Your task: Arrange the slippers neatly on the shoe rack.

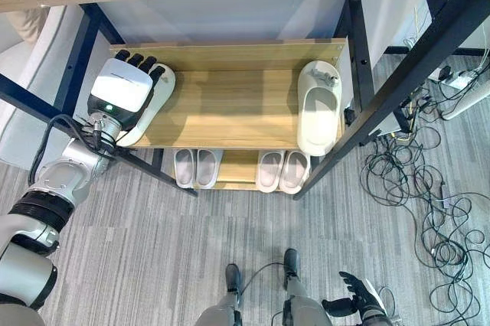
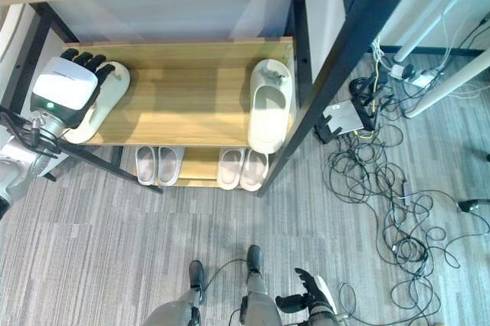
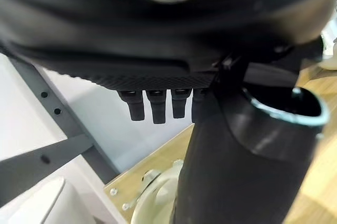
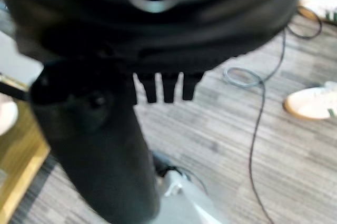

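Grey, ribbed carpet (image 1: 153,249) covers the floor nearest the camera. The right hand (image 1: 360,295) hangs low over it, beside the robot's body, with its dark fingers spread and relaxed, holding nothing. In the right wrist view a person's white shoes (image 4: 310,103) stand on the same carpet, well apart from the hand.

Beyond the carpet stands the shoe rack (image 1: 230,104): light wood-grain shelves carried by a black metal frame. On the lower shelf, two pairs of pale, smooth, rounded slippers (image 1: 195,167) and (image 1: 282,171) lie side by side, toes toward the robot.

The left arm reaches up from the lower left to the middle shelf. The left hand (image 1: 122,92) is palm-down, its white back cover facing up, hovering over the left slipper (image 1: 157,92), a cream moulded slipper at the shelf's left end. The dark fingertips extend past the slipper's far end toward the shelf's back edge; from the left wrist view the fingers point straight and are not curled round the slipper.

The right slipper (image 1: 319,104), of the same cream moulded shape with a closed toe, lies at the shelf's right end, well apart from the left hand, aligned front to back.

Tangled black cables (image 1: 413,188) lie on the floor right of the rack.
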Controlling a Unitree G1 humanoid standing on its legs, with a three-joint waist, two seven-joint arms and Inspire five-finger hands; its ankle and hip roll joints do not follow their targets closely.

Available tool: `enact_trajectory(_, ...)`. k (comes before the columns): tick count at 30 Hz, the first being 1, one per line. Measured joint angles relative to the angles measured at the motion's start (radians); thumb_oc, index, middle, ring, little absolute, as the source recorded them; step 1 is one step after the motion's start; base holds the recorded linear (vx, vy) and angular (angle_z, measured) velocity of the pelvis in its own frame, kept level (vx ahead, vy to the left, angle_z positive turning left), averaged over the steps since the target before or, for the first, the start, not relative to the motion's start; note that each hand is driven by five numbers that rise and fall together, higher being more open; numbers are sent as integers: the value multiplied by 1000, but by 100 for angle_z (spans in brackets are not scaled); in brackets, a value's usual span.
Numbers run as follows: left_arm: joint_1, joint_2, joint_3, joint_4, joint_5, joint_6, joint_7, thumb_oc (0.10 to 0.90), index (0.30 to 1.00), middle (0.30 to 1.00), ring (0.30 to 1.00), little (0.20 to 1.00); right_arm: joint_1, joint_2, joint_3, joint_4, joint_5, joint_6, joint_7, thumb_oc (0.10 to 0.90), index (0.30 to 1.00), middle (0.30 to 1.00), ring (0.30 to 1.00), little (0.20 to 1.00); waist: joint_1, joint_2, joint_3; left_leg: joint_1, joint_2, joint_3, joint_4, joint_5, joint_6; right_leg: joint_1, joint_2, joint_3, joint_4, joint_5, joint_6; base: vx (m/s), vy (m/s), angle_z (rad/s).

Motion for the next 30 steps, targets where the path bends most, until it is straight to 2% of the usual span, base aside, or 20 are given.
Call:
enact_trajectory(6,0,0,0,26,0,12,20,800,900,900,900,900,-1,0,1,-1,0,-1,-1,800,900,900,900,900,-1,-7,4,-1,0,-1,0,0,0,0,0,-1,0,0,0,0,0,0)
enact_trajectory(30,-7,0,-2,61,0,13,45,800,900,900,900,900,-11,0,19,2,1,-2,-17,800,900,900,900,900,-8,-6,3,-22,-3,2,0,6,9,-25,-1,5,0,6,-7,0,0,0)
